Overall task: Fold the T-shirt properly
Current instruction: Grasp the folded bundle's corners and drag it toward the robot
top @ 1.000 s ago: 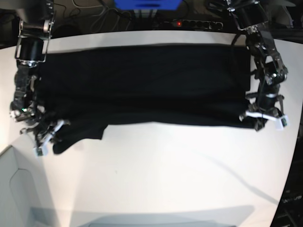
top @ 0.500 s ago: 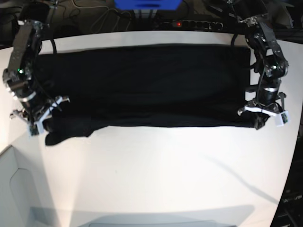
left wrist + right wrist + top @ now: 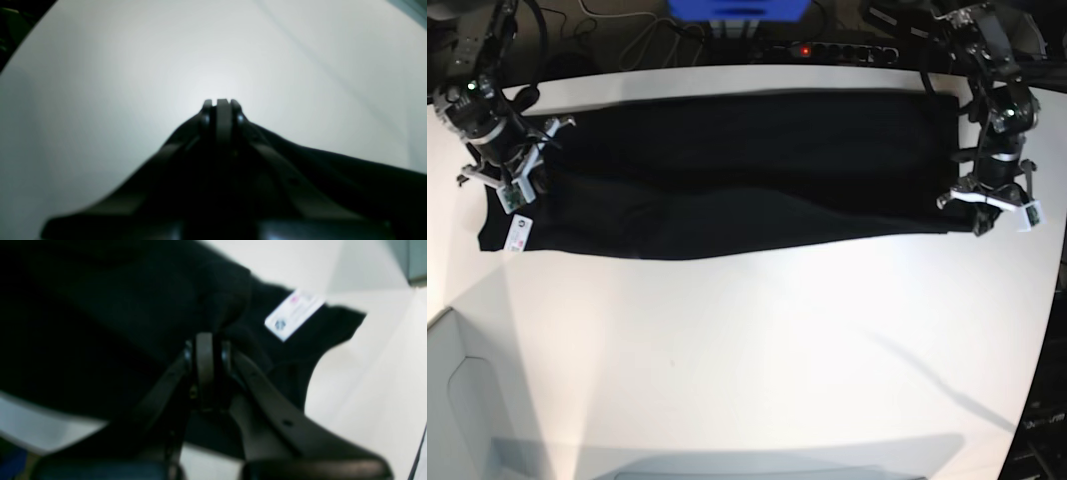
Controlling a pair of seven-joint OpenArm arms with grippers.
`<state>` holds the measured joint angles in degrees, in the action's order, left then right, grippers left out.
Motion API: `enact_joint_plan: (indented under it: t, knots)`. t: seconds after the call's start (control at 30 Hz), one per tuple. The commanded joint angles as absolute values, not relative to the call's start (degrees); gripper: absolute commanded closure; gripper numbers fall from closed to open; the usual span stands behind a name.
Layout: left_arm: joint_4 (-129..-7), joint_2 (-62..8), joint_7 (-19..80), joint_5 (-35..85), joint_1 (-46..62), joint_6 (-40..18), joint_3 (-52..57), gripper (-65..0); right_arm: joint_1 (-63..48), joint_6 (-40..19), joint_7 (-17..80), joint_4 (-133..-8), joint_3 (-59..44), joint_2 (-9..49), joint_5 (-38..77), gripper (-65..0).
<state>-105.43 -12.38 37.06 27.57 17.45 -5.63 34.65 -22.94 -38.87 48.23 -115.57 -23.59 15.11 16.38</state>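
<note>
Left wrist view: the left pincer [image 3: 222, 101] has its tips together over the pale bench [image 3: 100, 83], and black cloth of the T-shirt [image 3: 350, 176] runs up into them, so it looks clamped on the hem.

Right wrist view: the right pincer [image 3: 206, 340] is closed on a bunched fold of the T-shirt [image 3: 100, 323]. A small white label [image 3: 293, 313] lies on the cloth just beyond the tips.

Base view: the T-shirt [image 3: 727, 170] lies as a long dark band across the far half of the bench [image 3: 757, 360]. The right pincer [image 3: 505, 165], on the picture's left, has moved up toward the far edge since half a second ago, and the loose corner that hung below the band is now drawn up. The white label [image 3: 517, 232] now shows at the lower left corner. The left pincer [image 3: 992, 200] has also shifted farther back, carrying the near edge with it.
</note>
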Motion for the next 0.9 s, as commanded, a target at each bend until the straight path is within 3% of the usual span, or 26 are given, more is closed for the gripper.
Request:
enact_joint_plan:
  t: [0.0, 0.27, 0.5, 0.57, 0.87]
  knots:
    - [-106.7, -13.1, 35.5, 27.8, 18.1, -5.7, 34.8, 0.0, -23.9, -40.0, 47.2, -116.6, -24.0, 15.7, 16.7, 0.0]
    - [-106.2, -11.6, 35.5, 27.8, 19.8, -5.7, 34.6, 0.0, -26.5, -40.0, 47.7, -116.4, -24.0, 16.0, 16.7, -2.0]
    - [-106.2, -11.6, 35.6, 27.8, 19.8, -5.7, 34.6, 0.0, -25.4, -40.0, 47.3, -116.4, -29.7, 15.1, 16.7, -34.0]
    - [-106.2, -11.6, 35.6, 27.8, 19.8, -5.7, 34.6, 0.0, -22.9, -40.0, 47.5, -116.3, -33.4, 13.1, 16.7, -40.2]
    - [-106.3, -11.6, 35.6, 27.8, 20.4, -5.7, 34.6, 0.0, -13.1, -40.0, 47.8, -102.6, -37.4, 13.0, 16.7, -41.8]
